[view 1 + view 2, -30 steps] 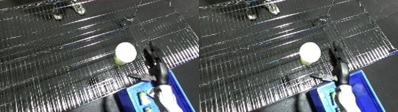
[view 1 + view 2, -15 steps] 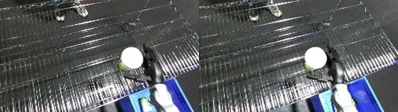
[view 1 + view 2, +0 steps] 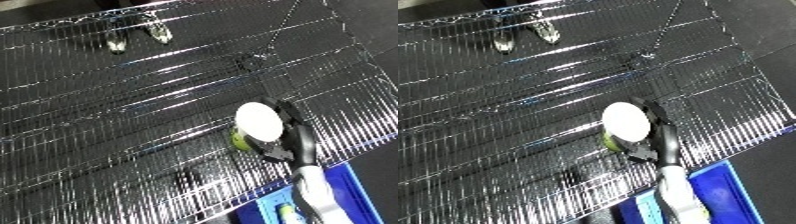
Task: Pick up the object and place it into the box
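Wire rack (image 3: 133,130) of shiny metal, spanning most of the view, slanting from lower left to upper right. Two pale feet (image 3: 138,39) near the rack's far left corner, seen through the wires. Dark floor (image 3: 771,30) beyond the rack's right edge.

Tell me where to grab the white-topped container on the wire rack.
Take the container by its round side wall, just under the white lid, coming from its right, where the right hand already is. It looks upright and cylindrical, and the flat lid offers nothing to pinch.
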Controlling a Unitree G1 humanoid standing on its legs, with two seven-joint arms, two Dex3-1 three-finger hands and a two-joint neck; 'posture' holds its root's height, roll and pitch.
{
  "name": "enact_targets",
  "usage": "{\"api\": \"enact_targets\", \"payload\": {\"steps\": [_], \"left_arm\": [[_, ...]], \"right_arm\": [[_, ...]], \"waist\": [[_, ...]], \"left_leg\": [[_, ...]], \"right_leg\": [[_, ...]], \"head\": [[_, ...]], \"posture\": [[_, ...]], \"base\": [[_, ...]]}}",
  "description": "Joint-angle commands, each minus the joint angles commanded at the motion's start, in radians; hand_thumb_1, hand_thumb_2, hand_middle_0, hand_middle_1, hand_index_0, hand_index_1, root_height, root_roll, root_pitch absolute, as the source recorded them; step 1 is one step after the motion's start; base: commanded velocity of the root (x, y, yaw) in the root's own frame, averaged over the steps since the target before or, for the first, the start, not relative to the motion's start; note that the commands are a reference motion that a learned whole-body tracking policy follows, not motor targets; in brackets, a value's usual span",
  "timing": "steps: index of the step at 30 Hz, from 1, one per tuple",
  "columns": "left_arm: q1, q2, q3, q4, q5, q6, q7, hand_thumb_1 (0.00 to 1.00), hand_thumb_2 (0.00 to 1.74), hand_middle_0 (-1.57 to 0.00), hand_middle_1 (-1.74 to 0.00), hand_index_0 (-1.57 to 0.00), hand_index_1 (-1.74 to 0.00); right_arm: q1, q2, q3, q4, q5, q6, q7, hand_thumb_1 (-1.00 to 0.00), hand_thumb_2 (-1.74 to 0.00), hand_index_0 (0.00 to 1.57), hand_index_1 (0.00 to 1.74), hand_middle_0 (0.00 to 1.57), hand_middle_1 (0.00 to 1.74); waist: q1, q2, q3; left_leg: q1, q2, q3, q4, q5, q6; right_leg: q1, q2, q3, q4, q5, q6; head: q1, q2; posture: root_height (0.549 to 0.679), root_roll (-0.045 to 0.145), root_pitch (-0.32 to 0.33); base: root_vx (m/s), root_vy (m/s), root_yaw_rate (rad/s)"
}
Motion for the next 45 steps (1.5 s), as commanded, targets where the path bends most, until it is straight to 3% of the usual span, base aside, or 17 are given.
{"api": "enact_targets", "payload": {"steps": [7,13,17,23,31,36,39,44,45], "left_arm": [[0.015,0.002,0.007,0.000,-0.009,-0.012,-0.018,1.00,1.74,-1.57,-1.74,-1.57,-1.74],[0.055,-0.008,0.033,-0.002,0.001,-0.030,-0.036,1.00,1.74,-1.57,-1.74,-1.57,-1.74],[0.077,-0.024,0.051,-0.002,0.012,-0.039,-0.044,1.00,1.74,-1.57,-1.74,-1.57,-1.74],[0.096,-0.053,0.067,0.013,0.025,-0.060,-0.061,1.00,1.74,-1.57,-1.74,-1.57,-1.74],[0.121,-0.089,0.088,0.020,0.027,-0.090,-0.080,1.00,1.74,-1.57,-1.74,-1.57,-1.74],[0.115,-0.114,0.092,0.034,0.008,-0.101,-0.072,1.00,1.74,-1.57,-1.74,-1.57,-1.74],[0.131,-0.130,0.091,0.052,-0.001,-0.115,-0.076,1.00,1.74,-1.57,-1.74,-1.57,-1.74],[0.163,-0.155,0.094,0.075,0.003,-0.131,-0.095,1.00,1.74,-1.57,-1.74,-1.57,-1.74],[0.165,-0.159,0.093,0.079,0.003,-0.135,-0.098,1.00,1.74,-1.57,-1.74,-1.57,-1.74]], "right_arm": [[0.026,-0.004,-0.012,-0.039,-0.029,-0.011,-0.032,-0.55,-0.96,0.86,0.96,0.86,0.96],[0.119,-0.003,-0.059,-0.184,-0.086,-0.005,-0.080,-0.55,-0.96,0.86,0.96,0.86,0.96],[0.191,0.008,-0.100,-0.302,-0.126,0.002,-0.114,-0.55,-0.96,0.86,0.96,0.86,0.96],[0.293,0.015,-0.164,-0.441,-0.172,0.002,-0.150,-0.55,-0.96,0.86,0.96,0.86,0.96],[0.445,0.011,-0.258,-0.552,-0.190,-0.017,-0.183,-0.55,-0.96,0.86,0.96,0.86,0.96],[0.530,0.005,-0.313,-0.567,-0.176,-0.027,-0.192,-0.55,-0.96,0.86,0.96,0.86,0.96],[0.591,0.004,-0.348,-0.560,-0.163,-0.039,-0.173,-0.55,-0.96,0.86,0.96,0.86,0.96],[0.672,0.002,-0.410,-0.530,-0.127,-0.066,-0.158,-0.55,-0.96,0.86,0.96,0.86,0.96],[0.679,0.002,-0.419,-0.520,-0.115,-0.071,-0.160,-0.50,-0.87,0.79,0.87,0.79,0.87]], "waist": [[-0.008,-0.013,0.000],[-0.034,-0.036,0.000],[-0.060,-0.050,0.000],[-0.106,-0.059,0.000],[-0.178,-0.047,0.000],[-0.236,-0.028,-0.003],[-0.269,-0.014,-0.011],[-0.305,0.003,-0.030],[-0.309,0.006,-0.032]], "left_leg": [[0.051,-0.001,-0.003,-0.039,0.006,-0.0012],[0.131,0.007,0.001,-0.090,0.012,-0.0053],[0.189,0.015,0.008,-0.113,0.007,-0.0067],[0.268,0.026,0.030,-0.135,-0.004,-0.0089],[0.363,0.043,0.081,-0.179,-0.007,-0.0137],[0.422,0.054,0.116,-0.196,-0.012,-0.0169],[0.460,0.062,0.134,-0.199,-0.013,-0.0194],[0.506,0.064,0.166,-0.215,-0.038,-0.0165],[0.510,0.062,0.170,-0.218,-0.043,-0.0153]], "right_leg": [[0.047,0.0084,-0.002,-0.033,0.003,0.0005],[0.121,0.0162,0.002,-0.089,0.011,0.0043],[0.175,0.0198,0.011,-0.126,0.016,0.0075],[0.246,0.0148,0.032,-0.174,0.023,0.0118],[0.309,0.0070,0.070,-0.226,0.031,0.0214],[0.344,0.0054,0.096,-0.253,0.037,0.0274],[0.371,0.0074,0.114,-0.269,0.037,0.0297],[0.398,0.0032,0.133,-0.297,0.038,0.0385],[0.400,0.0019,0.135,-0.304,0.040,0.0400]], "head": [[0.008,-0.013],[0.011,-0.056],[0.031,-0.098],[0.077,-0.122],[0.159,-0.145],[0.309,-0.274],[0.356,-0.319],[0.377,-0.329],[0.378,-0.328]], "posture": [[0.637,0.058,0.115],[0.644,0.057,0.085],[0.649,0.058,0.059],[0.654,0.063,0.021],[0.659,0.068,-0.009],[0.661,0.071,-0.028],[0.662,0.072,-0.045],[0.664,0.076,-0.053],[0.664,0.077,-0.052]], "base": [[-0.027,0.017,-0.035],[-0.032,0.049,-0.109],[-0.035,0.075,-0.179],[-0.027,0.098,-0.186],[-0.048,0.128,-0.214],[-0.008,0.163,-0.237],[0.087,0.137,-0.242],[0.054,0.079,-0.187],[0.002,0.050,-0.124]]}}
